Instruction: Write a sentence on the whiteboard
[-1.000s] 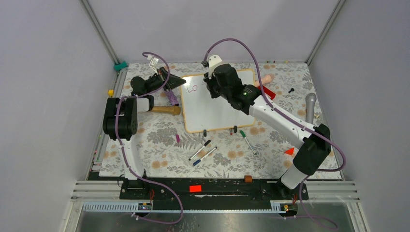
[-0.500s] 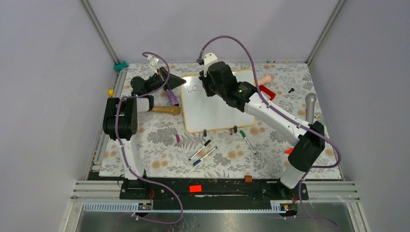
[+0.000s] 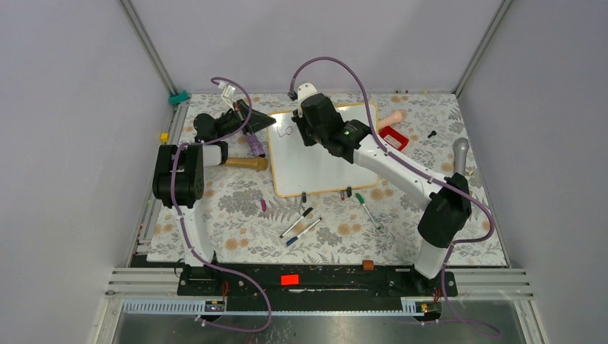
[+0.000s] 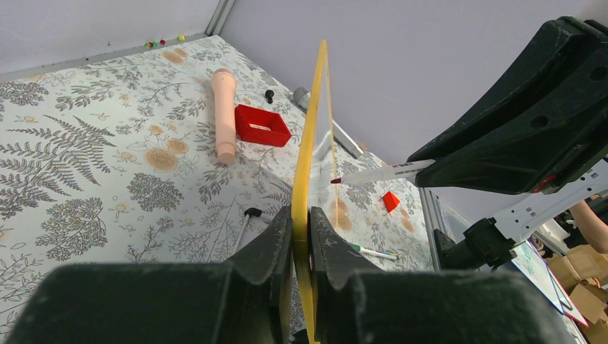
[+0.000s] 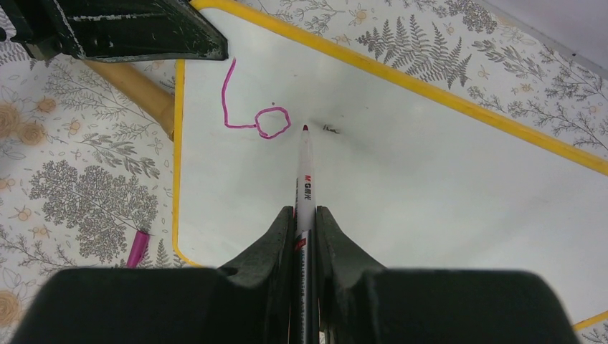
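Observation:
The whiteboard (image 3: 323,161) is held up above the floral table, its frame yellow in the wrist views (image 5: 459,97). Pink handwriting "Lo" (image 5: 251,115) stands near its far left corner, also in the top view (image 3: 285,131). My right gripper (image 5: 305,215) is shut on a white marker (image 5: 305,172); its red tip sits just right of the "o", at or just above the board. My left gripper (image 4: 301,222) is shut on the board's left edge (image 4: 310,136). In the top view the left gripper (image 3: 267,122) and right gripper (image 3: 305,129) are at the far left corner.
A wooden-handled tool (image 3: 244,163) and a purple marker (image 3: 255,145) lie left of the board. Several loose markers (image 3: 301,223) lie in front of it. A red box (image 3: 394,137) and a pink cylinder (image 3: 391,118) sit at the far right. A grey cylinder (image 3: 459,159) lies farther right.
My right arm has shifted left along the board's far edge, bringing the marker closer to the "Lo". The left arm and the board have not moved.

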You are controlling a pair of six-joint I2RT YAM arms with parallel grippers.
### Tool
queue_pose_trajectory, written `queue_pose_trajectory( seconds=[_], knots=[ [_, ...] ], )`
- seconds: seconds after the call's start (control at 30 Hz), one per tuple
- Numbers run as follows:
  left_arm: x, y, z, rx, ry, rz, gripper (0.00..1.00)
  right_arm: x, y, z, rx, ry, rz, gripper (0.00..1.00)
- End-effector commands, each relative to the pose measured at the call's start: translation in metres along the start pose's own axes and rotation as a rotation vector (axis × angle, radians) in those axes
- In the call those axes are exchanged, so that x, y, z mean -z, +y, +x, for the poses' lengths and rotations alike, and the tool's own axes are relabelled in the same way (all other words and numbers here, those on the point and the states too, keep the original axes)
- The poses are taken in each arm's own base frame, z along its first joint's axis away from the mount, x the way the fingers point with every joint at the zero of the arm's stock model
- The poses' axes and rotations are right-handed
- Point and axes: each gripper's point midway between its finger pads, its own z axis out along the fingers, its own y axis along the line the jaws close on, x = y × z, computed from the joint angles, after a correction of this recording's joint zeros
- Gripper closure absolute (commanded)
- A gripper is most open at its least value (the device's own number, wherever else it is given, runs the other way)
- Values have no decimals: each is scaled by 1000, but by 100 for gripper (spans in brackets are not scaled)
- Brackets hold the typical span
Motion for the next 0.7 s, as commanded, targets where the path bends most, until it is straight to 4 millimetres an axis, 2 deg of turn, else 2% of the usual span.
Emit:
queue_pose_trajectory(
  seconds=[0.0, 0.3, 0.67],
  knots=[
    [-5, -22, 15, -151, 80, 96, 98, 4, 4, -21, -15, -48, 0, 100],
    [-5, -22, 15, -152, 80, 95, 98, 0, 7, -25, -11, -51, -7, 100],
    [-4, -23, 15, -155, 82, 98, 98, -7, 5, -17, -4, -16, 15, 100]
  ],
)
